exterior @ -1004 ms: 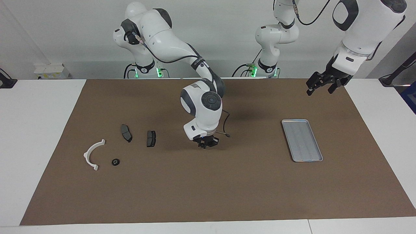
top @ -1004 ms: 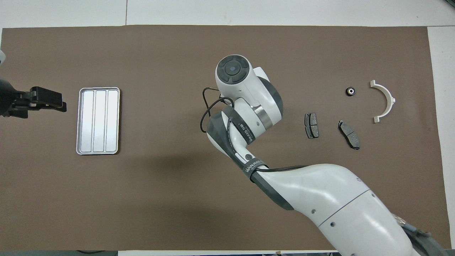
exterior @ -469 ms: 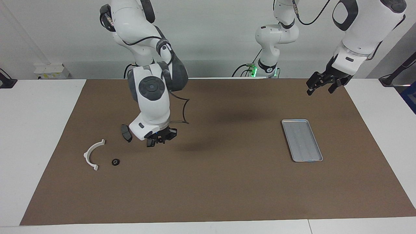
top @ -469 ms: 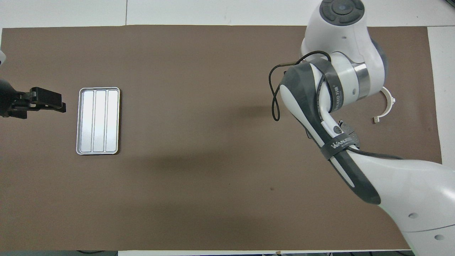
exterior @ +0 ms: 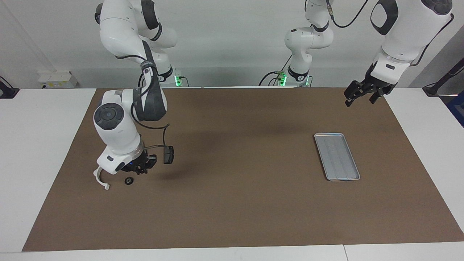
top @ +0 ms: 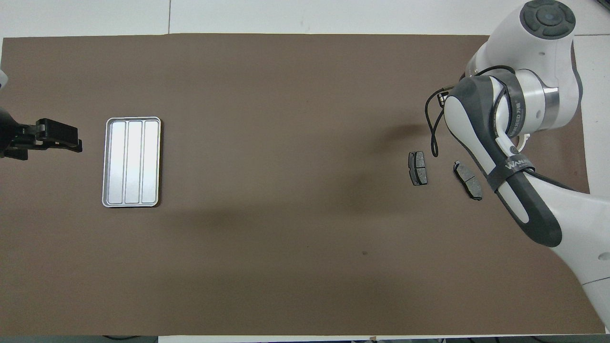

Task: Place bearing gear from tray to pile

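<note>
Bench (exterior: 43,145): white top, covered almost wholly by a brown mat (exterior: 239,203); bare white strips at both ends and along the edge farthest from the robots.
Tray (exterior: 336,156): flat on the mat toward the left arm's end; silver-grey, raised rim, lengthwise ridges; nothing in it.
Brake pads: 2 dark grey pieces on the mat toward the right arm's end, side by side, apart; pad 1 (top: 418,167), pad 2 (top: 468,180).
White half-ring bracket (exterior: 100,180): on the mat, farther from the robots than the pads; partly hidden by the right arm.
Bearing gear (exterior: 129,180): small black round part, on the mat just beside the bracket, not touching.
</note>
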Controlling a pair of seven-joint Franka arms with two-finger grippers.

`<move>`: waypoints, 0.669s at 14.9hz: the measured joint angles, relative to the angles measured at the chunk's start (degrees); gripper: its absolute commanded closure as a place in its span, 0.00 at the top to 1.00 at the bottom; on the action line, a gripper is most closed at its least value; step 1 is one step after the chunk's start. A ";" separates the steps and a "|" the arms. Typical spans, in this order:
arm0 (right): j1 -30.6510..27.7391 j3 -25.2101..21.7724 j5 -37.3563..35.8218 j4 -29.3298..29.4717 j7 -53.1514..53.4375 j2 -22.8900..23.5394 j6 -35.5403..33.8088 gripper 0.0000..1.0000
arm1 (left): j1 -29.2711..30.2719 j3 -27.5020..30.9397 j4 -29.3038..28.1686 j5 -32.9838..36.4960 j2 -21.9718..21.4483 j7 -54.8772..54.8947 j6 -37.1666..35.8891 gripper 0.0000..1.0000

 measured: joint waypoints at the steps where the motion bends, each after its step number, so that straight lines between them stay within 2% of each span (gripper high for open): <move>1: -0.38 0.02 0.00 -2.14 -0.31 -0.32 2.52 0.00 | 0.00 0.00 0.00 0.16 0.00 0.00 -0.03 1.00; 5: -0.55 0.13 0.00 -7.78 -0.33 -0.48 9.96 0.00 | -0.01 0.00 0.00 0.22 0.00 0.00 -0.04 1.00; 10: -0.51 0.27 0.00 -9.77 -0.33 1.42 15.57 0.00 | -0.01 0.00 0.00 0.22 -0.02 0.02 -0.04 1.00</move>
